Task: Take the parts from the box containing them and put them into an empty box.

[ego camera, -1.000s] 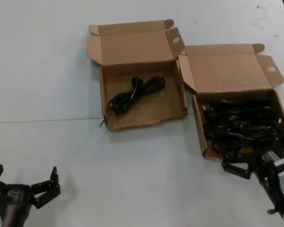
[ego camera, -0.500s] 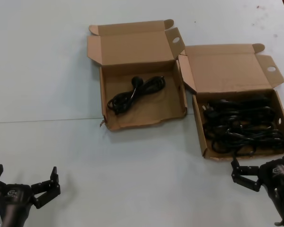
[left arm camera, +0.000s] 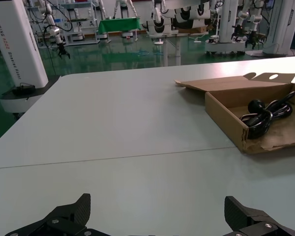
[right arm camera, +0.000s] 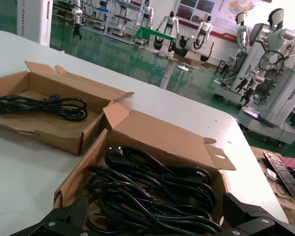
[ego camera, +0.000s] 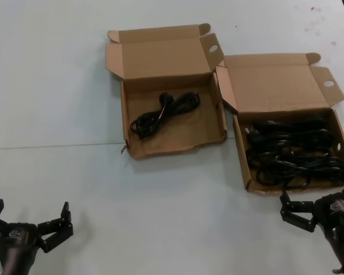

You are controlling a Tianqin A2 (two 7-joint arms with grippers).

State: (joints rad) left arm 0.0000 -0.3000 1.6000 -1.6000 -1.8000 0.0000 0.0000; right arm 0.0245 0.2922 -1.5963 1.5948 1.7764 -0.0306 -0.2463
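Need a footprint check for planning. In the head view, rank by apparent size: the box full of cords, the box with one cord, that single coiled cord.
1. Box full of cords and box with one cord: look about alike, so no ranking between them.
2. Single coiled cord: clearly smallest.

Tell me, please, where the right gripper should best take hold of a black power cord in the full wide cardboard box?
Probably from above, across a raised loop in the heap of black rubbery power cords, near the wide brown cardboard box's front rim. The open right gripper hangs just before that rim.
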